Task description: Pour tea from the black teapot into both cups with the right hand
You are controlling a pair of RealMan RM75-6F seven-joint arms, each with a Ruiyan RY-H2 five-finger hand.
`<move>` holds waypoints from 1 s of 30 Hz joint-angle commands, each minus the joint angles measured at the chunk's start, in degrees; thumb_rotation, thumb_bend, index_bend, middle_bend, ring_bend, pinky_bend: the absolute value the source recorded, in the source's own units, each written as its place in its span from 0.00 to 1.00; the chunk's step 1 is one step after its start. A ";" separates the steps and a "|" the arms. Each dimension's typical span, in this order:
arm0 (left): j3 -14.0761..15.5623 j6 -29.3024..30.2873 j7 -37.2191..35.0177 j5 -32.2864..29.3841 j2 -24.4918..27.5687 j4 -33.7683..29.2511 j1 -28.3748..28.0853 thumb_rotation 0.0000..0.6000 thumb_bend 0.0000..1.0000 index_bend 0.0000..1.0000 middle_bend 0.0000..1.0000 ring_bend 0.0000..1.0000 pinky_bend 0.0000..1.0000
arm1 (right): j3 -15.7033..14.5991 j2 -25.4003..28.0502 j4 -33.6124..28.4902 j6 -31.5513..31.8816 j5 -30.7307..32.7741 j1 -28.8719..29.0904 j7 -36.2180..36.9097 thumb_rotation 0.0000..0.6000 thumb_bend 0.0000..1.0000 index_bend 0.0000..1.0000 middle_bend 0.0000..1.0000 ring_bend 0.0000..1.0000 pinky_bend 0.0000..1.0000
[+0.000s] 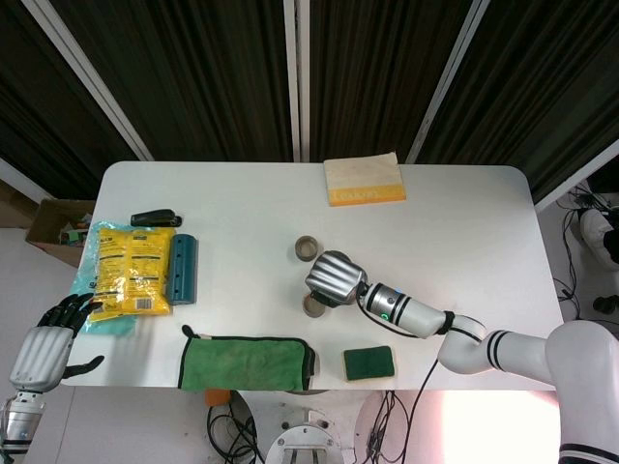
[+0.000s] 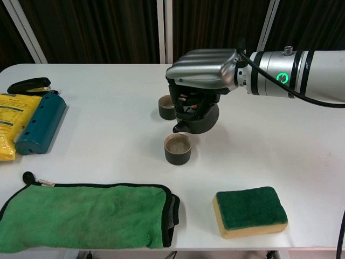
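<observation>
My right hand grips the black teapot from above and holds it in the air just behind the near cup. The spout points down-left over that cup's far rim, and the cup holds pale tea. The far cup stands behind and left of the teapot, partly hidden by the hand in the chest view. My left hand hangs off the table's left front corner, fingers apart, holding nothing.
A green cloth lies along the front edge and a green sponge at the front right. A teal box, yellow bag and black stapler sit at the left. A yellow-edged pad lies at the back.
</observation>
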 commanded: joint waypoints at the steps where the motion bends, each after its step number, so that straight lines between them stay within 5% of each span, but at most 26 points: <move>1: 0.00 -0.06 0.11 0.03 0.01 -0.09 -0.05 1.00 0.07 0.20 0.11 0.09 0.22 | 0.37 0.56 -0.68 0.65 0.40 -0.34 1.64 1.00 0.48 1.00 1.00 1.00 0.76; 16: 0.05 -0.22 0.79 0.11 0.20 -0.72 -0.18 1.00 0.07 0.21 0.11 0.09 0.22 | 2.43 2.56 -1.22 2.90 2.96 -2.01 7.25 1.00 0.48 1.00 1.00 1.00 0.76; 30: 0.01 -0.59 1.13 -0.21 0.37 -1.00 -0.28 1.00 0.07 0.21 0.11 0.09 0.22 | 5.00 -2.47 10.04 -1.63 7.11 -0.15 11.63 1.00 0.48 1.00 1.00 1.00 0.77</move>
